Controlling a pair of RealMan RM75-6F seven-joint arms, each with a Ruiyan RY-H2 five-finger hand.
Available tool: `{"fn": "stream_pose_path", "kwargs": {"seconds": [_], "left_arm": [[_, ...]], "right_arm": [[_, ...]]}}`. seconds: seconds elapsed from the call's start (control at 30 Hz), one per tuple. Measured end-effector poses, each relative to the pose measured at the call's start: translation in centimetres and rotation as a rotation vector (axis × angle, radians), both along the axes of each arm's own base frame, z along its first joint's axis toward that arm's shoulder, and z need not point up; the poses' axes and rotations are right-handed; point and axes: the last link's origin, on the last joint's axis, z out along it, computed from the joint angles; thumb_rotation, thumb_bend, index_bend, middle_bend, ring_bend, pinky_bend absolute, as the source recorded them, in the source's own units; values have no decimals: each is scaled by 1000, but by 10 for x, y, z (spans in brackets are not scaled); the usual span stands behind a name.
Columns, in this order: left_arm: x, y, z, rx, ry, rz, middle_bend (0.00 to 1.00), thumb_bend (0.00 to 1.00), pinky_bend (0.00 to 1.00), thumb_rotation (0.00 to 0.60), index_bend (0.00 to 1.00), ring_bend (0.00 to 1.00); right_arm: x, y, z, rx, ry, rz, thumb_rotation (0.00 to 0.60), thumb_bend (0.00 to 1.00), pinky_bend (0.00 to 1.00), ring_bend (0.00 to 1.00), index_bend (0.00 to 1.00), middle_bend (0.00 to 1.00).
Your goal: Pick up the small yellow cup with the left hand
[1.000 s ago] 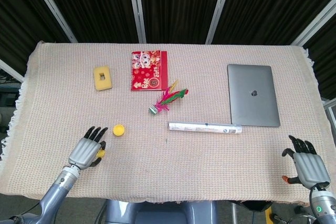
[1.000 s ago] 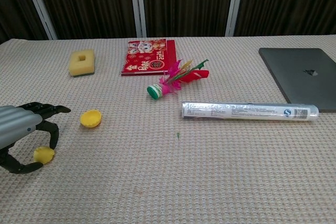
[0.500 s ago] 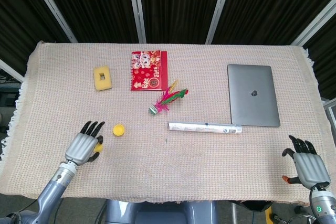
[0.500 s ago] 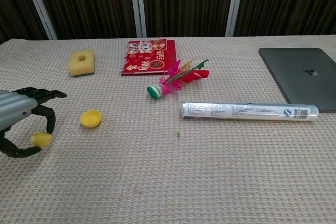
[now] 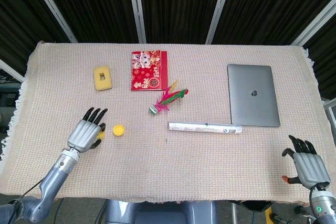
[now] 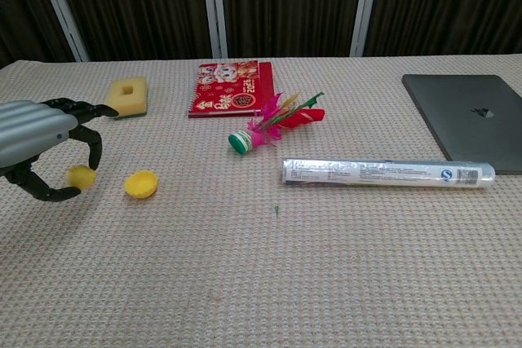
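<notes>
My right hand (image 5: 307, 167) hovers at the worktop's (image 5: 210, 171) near edge with its fingers spread, holding nothing. My left hand (image 6: 37, 140) pinches the small yellow cup (image 6: 80, 177) between thumb and fingers (image 6: 91, 146) (raised off the cloth), just beside a second yellow cup (image 6: 140, 183). Farther off lie the sponge (image 6: 127, 96) and red notebook (image 6: 231, 87).

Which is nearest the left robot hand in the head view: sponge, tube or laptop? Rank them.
From the left robot hand:
1. Sponge, up the table, same side.
2. Tube, mid-table, toward the right.
3. Laptop, far right.
</notes>
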Motion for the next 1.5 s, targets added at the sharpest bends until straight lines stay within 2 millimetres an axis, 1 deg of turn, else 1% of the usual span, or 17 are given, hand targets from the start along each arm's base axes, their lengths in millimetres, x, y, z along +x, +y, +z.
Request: {"fn": "stream_pose_path", "kwargs": {"seconds": [0.23, 0.4, 0.5, 0.8, 1.03, 1.5], "left_arm": [[4, 10, -17, -2, 6, -8, 0, 319, 0, 600, 486, 0], [9, 14, -31, -7, -6, -16, 0, 318, 0, 600, 486, 0], [12, 14, -35, -9, -9, -27, 0, 318, 0, 600, 487, 0], [18, 23, -32, 7, -13, -45, 0, 320, 0, 600, 489, 0], [22, 26, -31, 8, -14, -54, 0, 319, 0, 600, 490, 0], [29, 30, -51, -13, -17, -61, 0, 319, 0, 600, 491, 0]], "right_arm": [[0, 0, 0, 1, -1, -1, 600, 0, 0, 0, 372, 0], [0, 0, 0, 2, -2, -2, 600, 0, 0, 0, 372, 0], [0, 0, 0, 2, -2, -2, 600, 0, 0, 0, 372, 0], [0, 0, 0, 2, -2, -2, 600, 0, 0, 0, 372, 0], [0, 0, 0, 2, -2, -1, 600, 0, 0, 0, 372, 0], [-1, 0, 0, 2, -5, -4, 600, 0, 0, 0, 372, 0]]}}
